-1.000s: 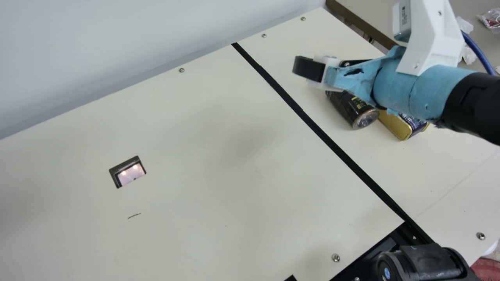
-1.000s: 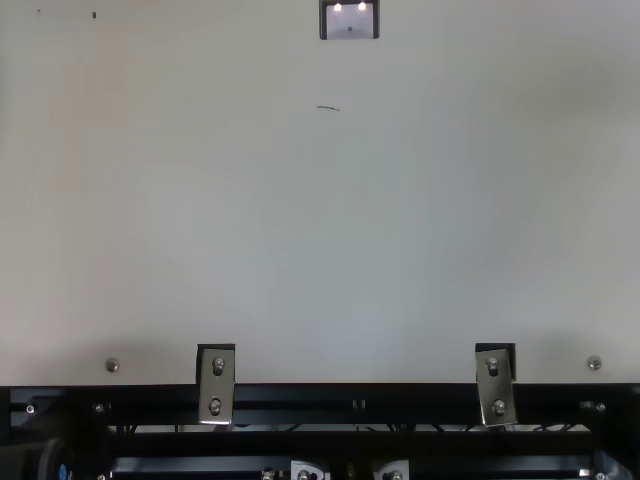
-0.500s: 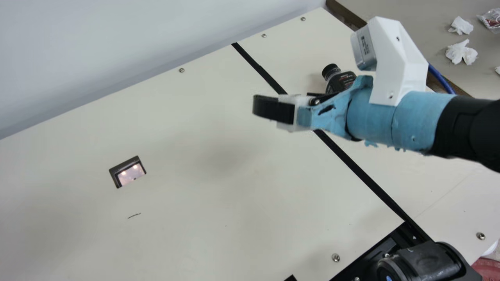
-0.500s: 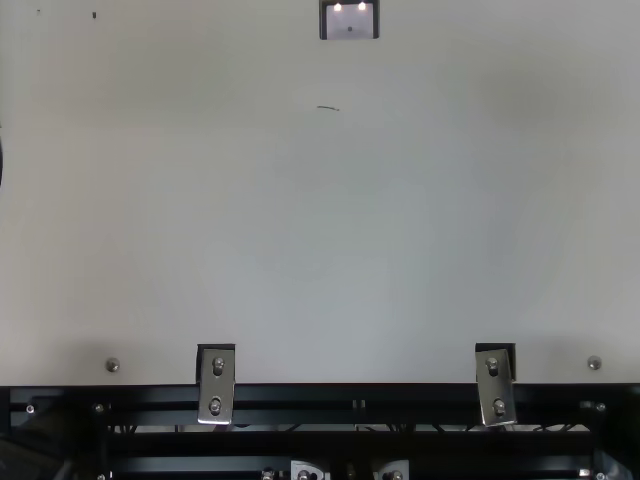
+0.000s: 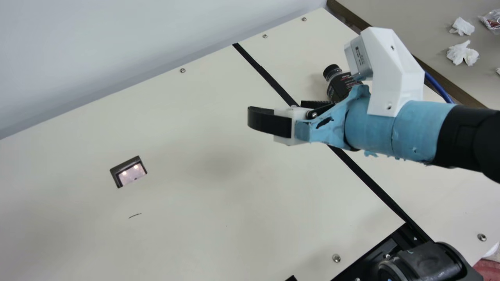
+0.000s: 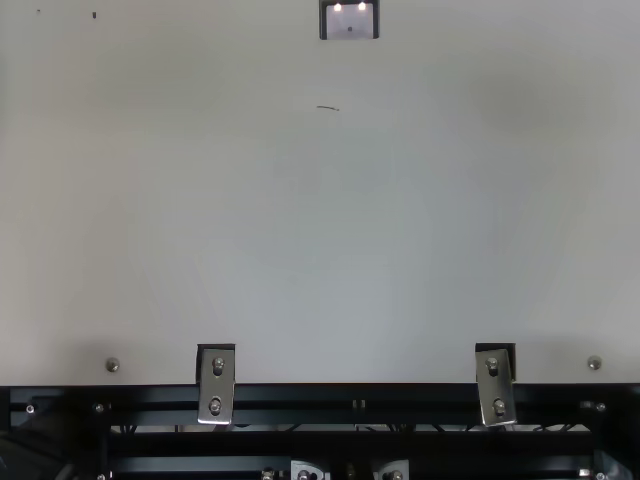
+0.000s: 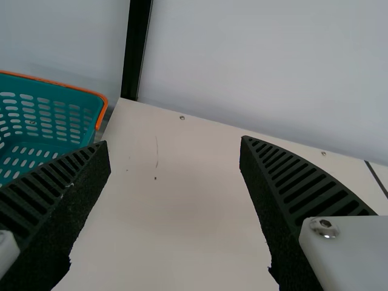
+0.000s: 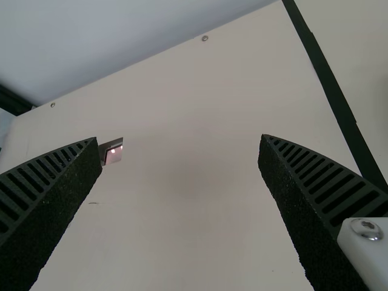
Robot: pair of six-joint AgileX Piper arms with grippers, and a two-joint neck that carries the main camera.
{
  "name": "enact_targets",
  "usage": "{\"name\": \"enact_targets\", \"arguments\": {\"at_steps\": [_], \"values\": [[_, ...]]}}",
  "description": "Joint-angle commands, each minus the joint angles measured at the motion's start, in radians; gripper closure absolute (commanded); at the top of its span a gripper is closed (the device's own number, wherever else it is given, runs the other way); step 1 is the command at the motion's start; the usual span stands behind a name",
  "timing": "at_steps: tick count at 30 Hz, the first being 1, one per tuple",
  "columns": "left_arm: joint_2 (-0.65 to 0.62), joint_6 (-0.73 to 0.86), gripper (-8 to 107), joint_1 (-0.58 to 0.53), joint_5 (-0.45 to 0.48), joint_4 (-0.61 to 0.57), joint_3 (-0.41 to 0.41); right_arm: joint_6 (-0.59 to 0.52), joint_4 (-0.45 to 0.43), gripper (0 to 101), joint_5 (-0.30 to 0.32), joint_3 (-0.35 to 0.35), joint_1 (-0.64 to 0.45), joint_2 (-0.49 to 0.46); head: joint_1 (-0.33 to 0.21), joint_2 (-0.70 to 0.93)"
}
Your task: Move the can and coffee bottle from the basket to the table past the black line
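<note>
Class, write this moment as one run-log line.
right hand: open, empty | left hand: open, empty | coffee bottle: on table, past black line

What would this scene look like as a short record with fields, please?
Surface: cream table, crossed by a black line
Bottle: dark, black cap, lying past the line, partly behind the right arm
Basket: teal with an orange rim, seen in the left wrist view
Right gripper: open, nothing between its fingers
Left gripper: open, nothing between its fingers
Side surface: crumpled tissues
</note>
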Motion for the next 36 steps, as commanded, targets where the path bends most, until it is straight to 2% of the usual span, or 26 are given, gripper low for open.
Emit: {"name": "enact_targets", "arguments": {"at_steps": [1, 4, 15, 23, 29, 36], "values": [[0.000, 0.000, 9, 0.000, 0.000, 0.000, 0.000, 0.000, 0.000, 0, 0.000, 0.000, 0.000, 0.000, -0.015, 0.049], [0.000, 0.000, 9, 0.000, 0.000, 0.000, 0.000, 0.000, 0.000, 0, 0.000, 0.000, 0.000, 0.000, -0.015, 0.126], [0.000, 0.000, 9, 0.000, 0.000, 0.000, 0.000, 0.000, 0.000, 0, 0.000, 0.000, 0.000, 0.000, -0.015, 0.126], [-0.028, 0.036, 9, 0.029, -0.022, -0.083, 0.006, -0.003, 0.011, 0, -0.027, 0.011, 0.049, -0.022, -0.015, 0.126], [-0.119, 0.074, 9, 0.009, -0.032, -0.132, 0.077, -0.054, 0.045, 0, -0.093, 0.058, 0.122, -0.066, -0.015, 0.126], [-0.227, 0.114, 9, 0.023, -0.044, -0.204, 0.217, -0.135, 0.086, 0, -0.182, 0.142, 0.194, -0.125, -0.015, 0.126]]}}
